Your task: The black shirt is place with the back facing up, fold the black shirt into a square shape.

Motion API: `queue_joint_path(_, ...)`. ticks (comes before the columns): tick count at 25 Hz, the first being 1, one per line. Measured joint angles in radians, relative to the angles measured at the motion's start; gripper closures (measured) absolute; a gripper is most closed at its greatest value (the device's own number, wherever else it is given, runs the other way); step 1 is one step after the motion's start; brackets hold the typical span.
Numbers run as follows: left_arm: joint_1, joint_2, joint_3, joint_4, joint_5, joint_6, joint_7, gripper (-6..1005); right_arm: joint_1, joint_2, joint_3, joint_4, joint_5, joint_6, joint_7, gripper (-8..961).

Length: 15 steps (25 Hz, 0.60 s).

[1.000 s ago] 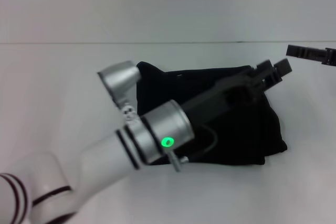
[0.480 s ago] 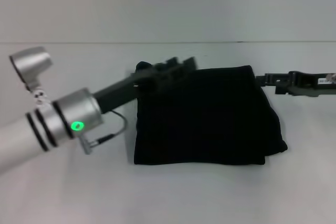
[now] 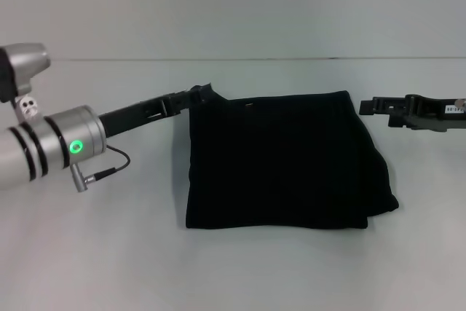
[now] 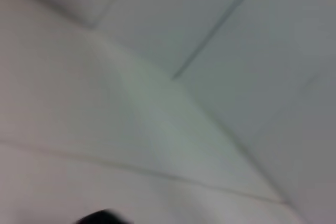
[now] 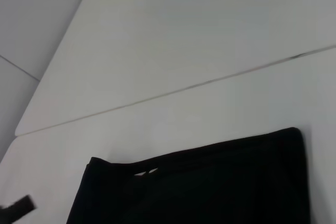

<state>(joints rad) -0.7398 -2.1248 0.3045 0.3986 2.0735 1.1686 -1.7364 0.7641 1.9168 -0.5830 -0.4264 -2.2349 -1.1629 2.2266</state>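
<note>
Lying flat near the middle of the white tabletop (image 3: 109, 267), the black shirt (image 3: 284, 162) appears in the head view as a compact, roughly square block with some bulging layers at its right edge; the left end effector (image 3: 200, 93) sits at the shirt's far-left corner, apparently touching the cloth, whereas a second ago the left arm stretched diagonally across the shirt toward its far-right corner; the right end effector (image 3: 371, 105) hovers just beside the far-right corner, apart from the cloth, having come in from farther right; whether either end effector's fingers are apart or together cannot be told; the left wrist view shows only pale surfaces and a dark scrap at its edge; the right wrist view shows the shirt's far edge (image 5: 210, 153) lying flat; judged from this, the folding looks nearly complete, with both arms clearing the square.
</note>
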Motion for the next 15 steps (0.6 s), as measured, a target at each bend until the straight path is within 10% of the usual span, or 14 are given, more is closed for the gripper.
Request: queue_joint_path(15,-0.071,-0.008,0.293,-0.014,0.0,-0.366,-0.201,270,-0.008,-0.001,0.0,-0.001,-0.003,0.005,-0.008,15)
